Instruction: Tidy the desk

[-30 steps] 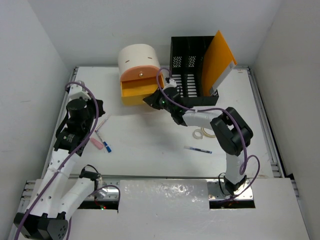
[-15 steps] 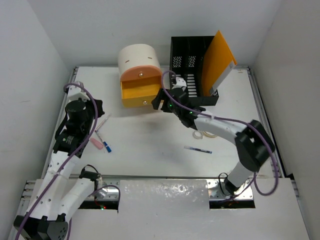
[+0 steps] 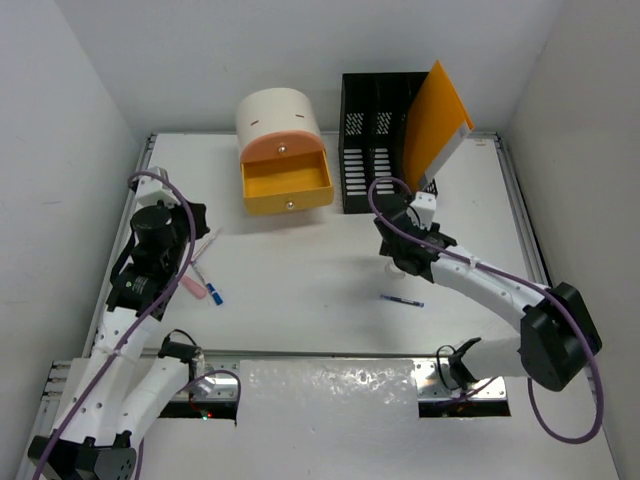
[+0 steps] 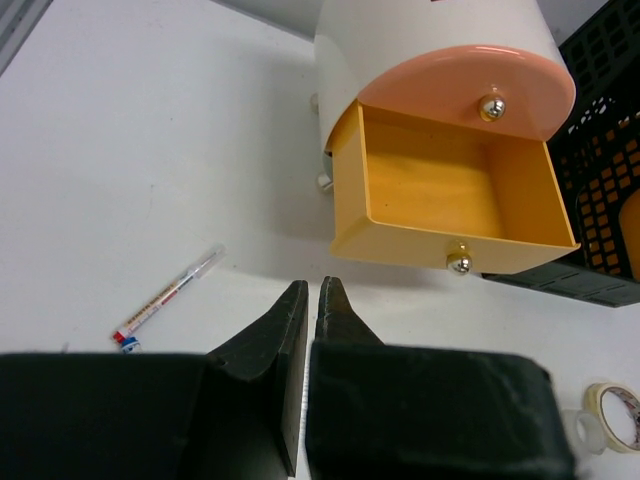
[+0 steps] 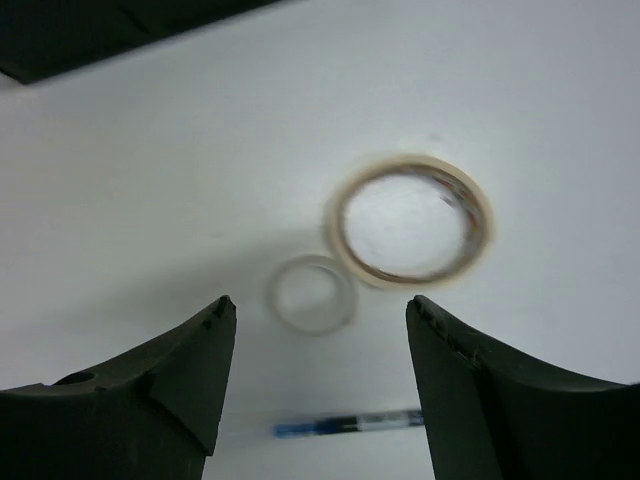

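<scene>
Counter (image 3: pixel 300 310) lies under both arms. Yellow drawer (image 4: pixel 430 190) stands open, its bare floor showing. Black rack (image 3: pixel 372 150) holds a yellow folder (image 3: pixel 435 120). Left hand (image 4: pixel 312 300) pinched closed, holding nothing. Right hand (image 5: pixel 320 310) spread wide above two tape rings (image 5: pixel 410 220).

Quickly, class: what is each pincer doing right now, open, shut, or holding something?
Left pincer: closed, holding nothing.
Right pincer: open, empty, above the small tape ring.
</scene>
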You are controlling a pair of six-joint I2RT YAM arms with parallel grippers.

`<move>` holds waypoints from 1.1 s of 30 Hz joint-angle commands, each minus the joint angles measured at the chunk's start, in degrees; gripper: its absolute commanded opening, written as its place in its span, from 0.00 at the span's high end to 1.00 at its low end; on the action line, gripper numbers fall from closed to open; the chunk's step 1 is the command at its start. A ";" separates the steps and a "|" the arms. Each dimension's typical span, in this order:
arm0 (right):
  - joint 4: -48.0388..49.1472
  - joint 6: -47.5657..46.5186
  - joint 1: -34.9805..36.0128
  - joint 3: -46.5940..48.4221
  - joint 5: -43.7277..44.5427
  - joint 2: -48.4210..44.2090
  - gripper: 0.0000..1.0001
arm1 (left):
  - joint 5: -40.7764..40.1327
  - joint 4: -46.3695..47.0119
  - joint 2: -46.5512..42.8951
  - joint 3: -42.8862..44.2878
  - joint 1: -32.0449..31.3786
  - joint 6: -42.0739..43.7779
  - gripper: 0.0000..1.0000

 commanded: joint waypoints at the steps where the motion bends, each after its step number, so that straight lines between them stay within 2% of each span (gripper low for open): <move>1: -4.33 0.78 -3.18 -1.60 0.84 -0.42 0.33 | 1.90 2.36 -0.13 -0.43 -0.39 -0.05 1.00; 4: -4.07 -0.71 -6.43 -1.87 -1.35 0.54 0.35 | 2.52 2.45 -0.21 -0.52 -0.39 -0.23 1.00; 12: -0.12 -3.97 -13.72 -1.17 -4.88 4.76 0.59 | 2.52 1.93 -0.65 -0.52 -0.39 -0.31 1.00; 18: 5.06 -5.11 -17.15 0.76 -7.95 9.50 0.58 | 2.08 0.96 -1.27 -0.25 -0.48 -0.31 1.00; 26: 11.92 -5.47 -17.42 4.19 -16.20 14.95 0.57 | 0.94 0.08 -1.88 -0.87 -0.39 -0.67 1.00; 33: 10.44 -3.36 -17.51 6.48 -18.68 20.06 0.60 | -0.38 -0.53 -2.41 -0.60 -0.48 -0.67 1.00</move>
